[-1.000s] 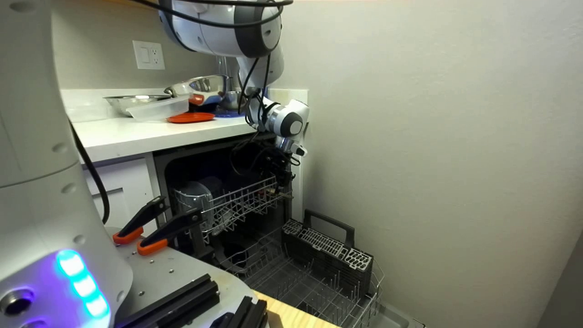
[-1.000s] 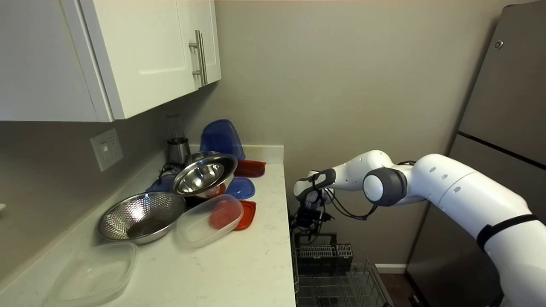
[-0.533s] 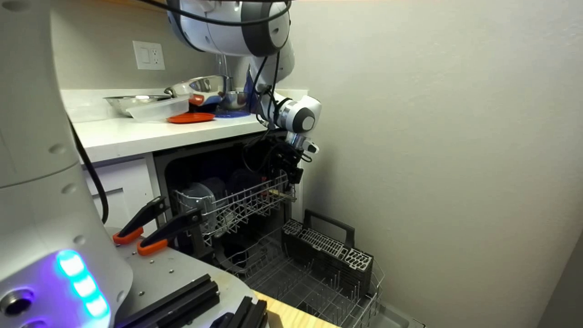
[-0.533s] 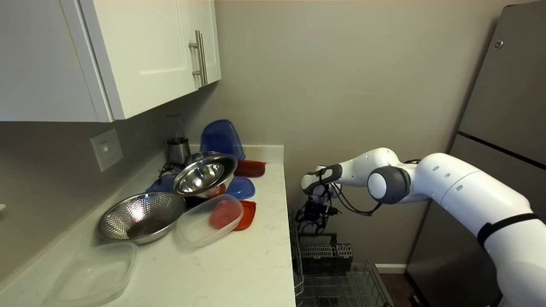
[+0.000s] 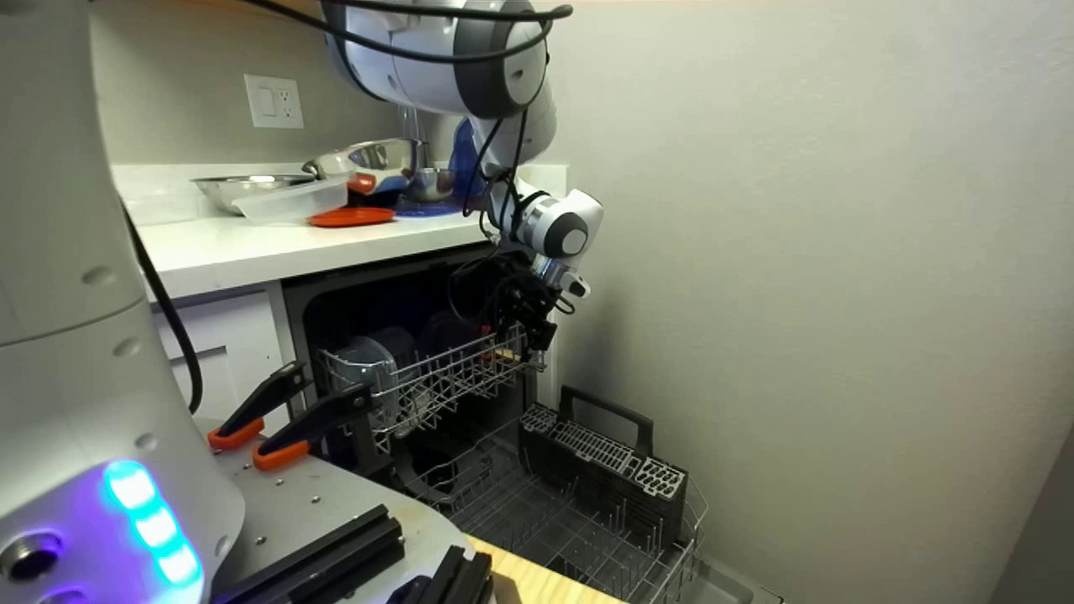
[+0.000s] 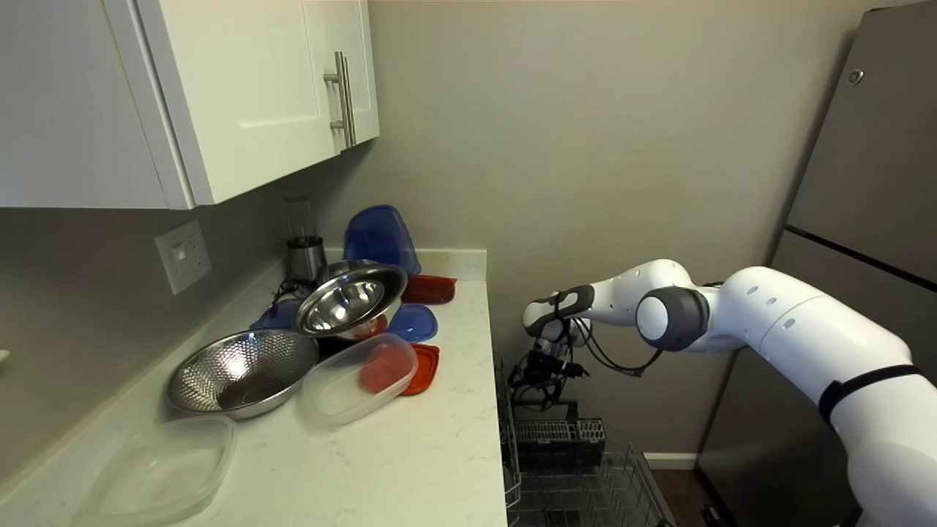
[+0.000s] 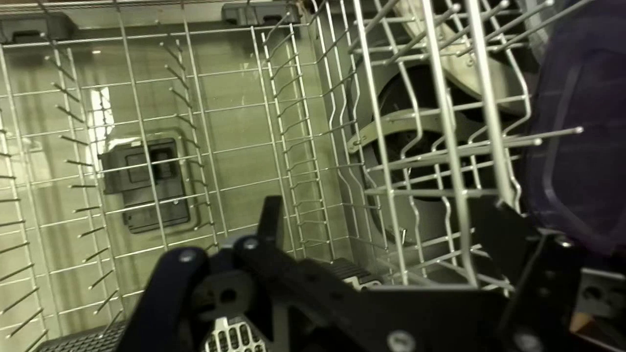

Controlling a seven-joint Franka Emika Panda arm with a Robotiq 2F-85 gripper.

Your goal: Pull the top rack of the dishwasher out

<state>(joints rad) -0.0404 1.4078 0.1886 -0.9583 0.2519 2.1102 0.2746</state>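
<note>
The top rack (image 5: 449, 373), a grey wire basket, sticks partly out of the dishwasher (image 5: 294, 335). It holds a clear container (image 5: 359, 356) and other items. Its edge shows beside the counter in an exterior view (image 6: 512, 443). My gripper (image 5: 530, 340) is at the rack's front, near the end by the wall; it also shows in an exterior view (image 6: 533, 391). In the wrist view, the gripper (image 7: 389, 212) is open. One finger is outside the rack's front wires (image 7: 436, 73) and one is on the inner side. Whether either finger touches the wires, I cannot tell.
The lower rack (image 5: 681, 560) is pulled out below, with a dark cutlery basket (image 5: 591, 478) by the wall (image 5: 797, 294). The white counter (image 6: 410, 468) above holds bowls, containers and lids. Black clamps (image 5: 323, 419) stand on the robot's base plate. A refrigerator (image 6: 827, 329) stands opposite.
My gripper moved outward, away from the dishwasher, then dipped slightly. The top rack slid out a little during the first half second and has stayed about there since.
</note>
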